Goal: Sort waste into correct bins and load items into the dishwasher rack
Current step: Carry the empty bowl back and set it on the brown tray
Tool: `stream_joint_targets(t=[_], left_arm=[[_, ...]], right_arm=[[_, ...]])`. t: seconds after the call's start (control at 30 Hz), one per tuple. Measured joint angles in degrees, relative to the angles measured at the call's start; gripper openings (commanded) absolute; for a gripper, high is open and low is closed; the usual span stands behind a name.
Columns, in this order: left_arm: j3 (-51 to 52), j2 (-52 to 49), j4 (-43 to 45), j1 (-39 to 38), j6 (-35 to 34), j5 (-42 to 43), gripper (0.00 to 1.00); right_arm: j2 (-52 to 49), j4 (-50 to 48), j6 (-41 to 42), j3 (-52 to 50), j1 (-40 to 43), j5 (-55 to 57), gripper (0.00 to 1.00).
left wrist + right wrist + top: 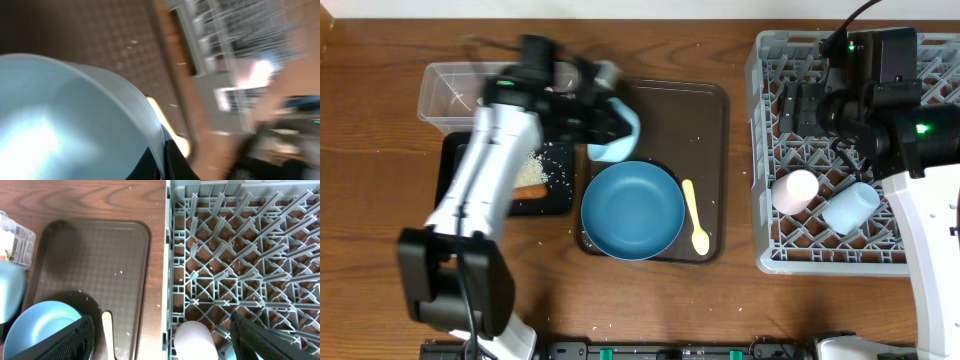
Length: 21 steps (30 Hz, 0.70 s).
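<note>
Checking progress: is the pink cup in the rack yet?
In: the pink cup rests inside the grey rack, beside the light blue cup.

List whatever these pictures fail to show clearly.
- Left pincer: left wrist view, motion blur and the bowl hide its grip.
- Clear tub contents: overhead, the blurred left arm covers part.
- Black tub: overhead, the arm crosses its middle.
- Pink cup: right wrist view, bottom edge cuts it off.
</note>
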<state>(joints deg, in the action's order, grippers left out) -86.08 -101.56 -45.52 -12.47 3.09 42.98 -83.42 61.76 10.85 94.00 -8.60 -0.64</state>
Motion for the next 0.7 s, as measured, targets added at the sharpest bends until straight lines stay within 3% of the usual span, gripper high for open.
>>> stream_joint_targets(t=[0.17, 0.3, 0.7], left_arm=[[0.0, -2.9, 8.9, -12.8, -1.6, -20.0, 0.06], [0.0, -6.7, 13.6, -18.9, -1.9, -29.6, 0.06], [0.0, -16.0, 17.6, -24.7, -1.9, -38.1, 0.09]], right_arm=[[0.0, 0.4, 0.0, 0.0, 0.0, 0.0, 0.85], [0.0, 0.7, 0.0, 0.0, 0.0, 0.0, 0.85], [0.0, 1.0, 0.0, 0.0, 0.0, 0.0, 0.85]])
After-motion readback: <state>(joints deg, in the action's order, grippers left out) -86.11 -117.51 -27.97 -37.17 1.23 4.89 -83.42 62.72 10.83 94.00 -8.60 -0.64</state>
